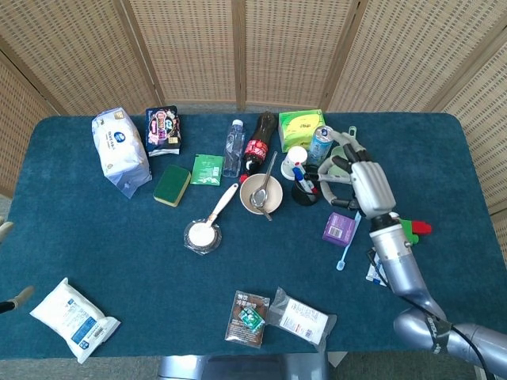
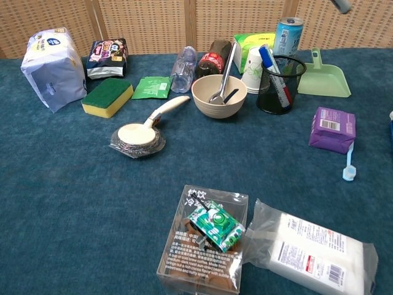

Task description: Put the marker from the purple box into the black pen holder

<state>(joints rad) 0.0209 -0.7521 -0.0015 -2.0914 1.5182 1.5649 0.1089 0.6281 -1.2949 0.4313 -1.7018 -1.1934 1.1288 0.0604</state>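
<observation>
The purple box lies on the blue cloth, to the right of the black mesh pen holder, in which a blue and a red pen stand. My right hand hovers above the table just right of the holder and behind the box, and pinches a slim grey marker whose tip points left toward the holder's rim. In the chest view only a grey tip shows at the top edge. Only the fingertips of my left hand show at the far left edge, spread apart and holding nothing.
Behind the holder stand a paper cup, a can and a green dustpan. A bowl with a spoon sits to its left. A light blue toothbrush lies beside the purple box, with a red and green block further right.
</observation>
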